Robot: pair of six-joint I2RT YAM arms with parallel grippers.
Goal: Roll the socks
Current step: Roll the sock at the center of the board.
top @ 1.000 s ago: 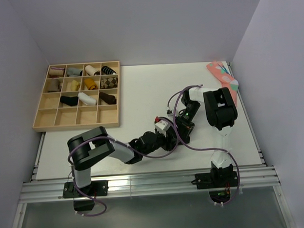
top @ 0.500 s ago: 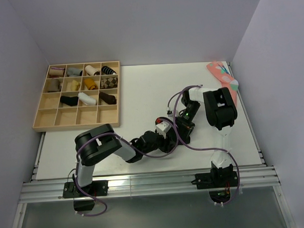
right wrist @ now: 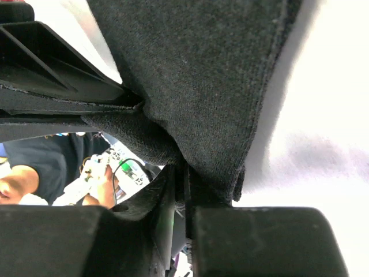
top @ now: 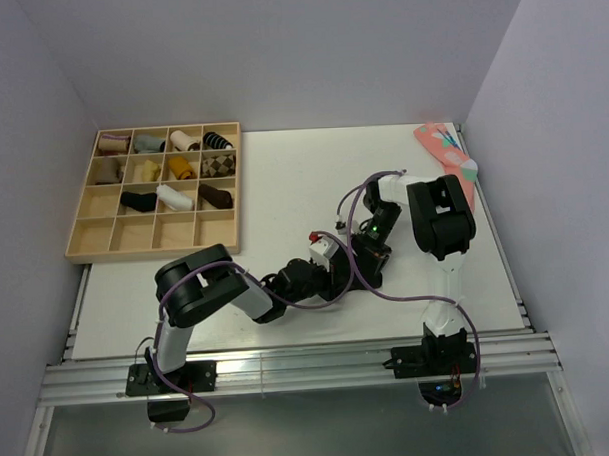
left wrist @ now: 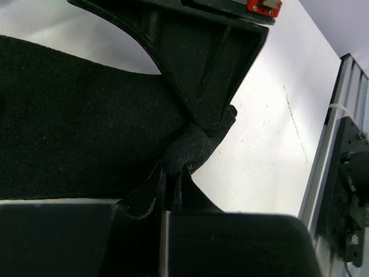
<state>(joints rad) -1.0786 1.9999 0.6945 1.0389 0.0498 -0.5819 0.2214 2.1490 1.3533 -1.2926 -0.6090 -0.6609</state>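
A black sock lies on the white table between the two arms, near the middle. In the left wrist view the left gripper is shut on a bunched corner of the black sock. In the right wrist view the right gripper is shut on a fold of the same black sock. In the top view the two grippers meet over the sock, the left gripper beside the right gripper. Most of the sock is hidden under them.
A wooden tray with several rolled socks in its compartments stands at the back left. A pink patterned sock lies at the back right by the wall. The table's near edge with metal rails runs below the arms.
The left arm's elbow has swung to the right and its wrist has shifted slightly left. The right arm has barely moved. The left gripper has just closed on the black sock; the right gripper is still on it.
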